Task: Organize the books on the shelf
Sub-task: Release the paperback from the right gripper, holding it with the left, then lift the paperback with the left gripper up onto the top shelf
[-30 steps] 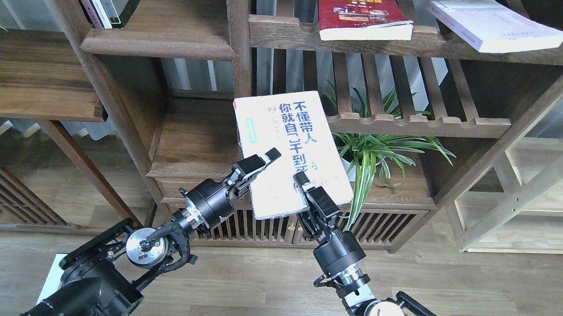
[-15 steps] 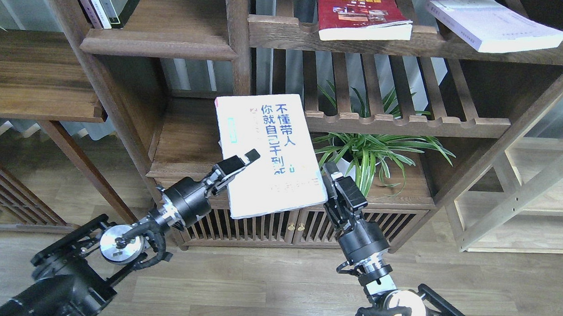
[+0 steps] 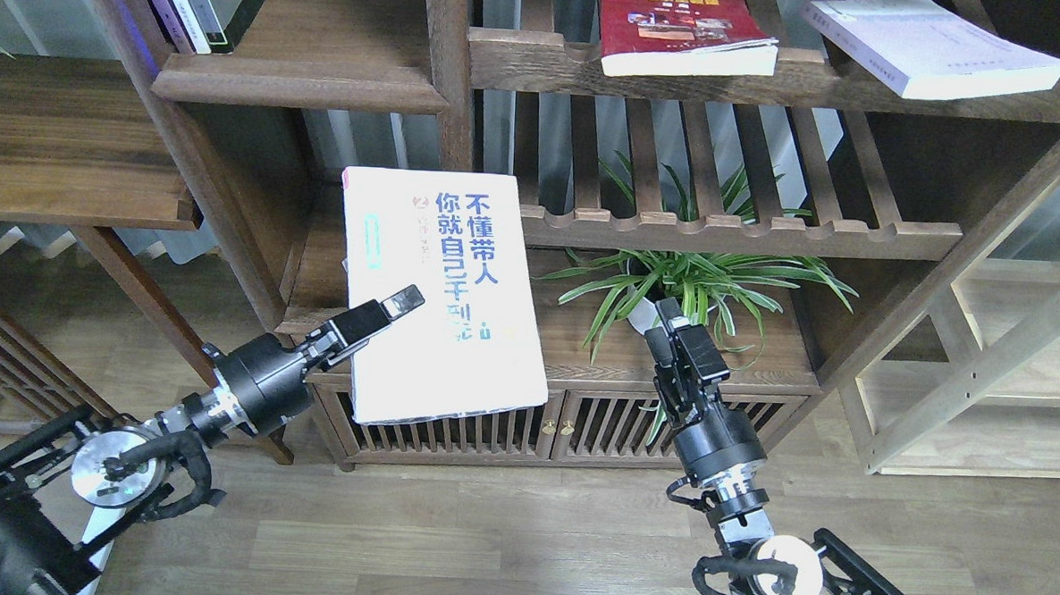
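Now keep left gripper (image 3: 377, 313) pinching white paperback with green-and-black characters (image 3: 441, 294) level, toward solid dark-brown shelf board (image 3: 298, 82), upper left; right gripper (image 3: 672, 326) apparently closed, empty.

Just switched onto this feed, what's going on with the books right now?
The left gripper alone holds the white book by its lower left edge, cover up, in front of the dark bookcase and over the solid shelf. The right gripper is off the book, out by the potted plant; whether its jaws are open is hard to tell. The red book and the pale book lie flat on the upper slatted shelf.
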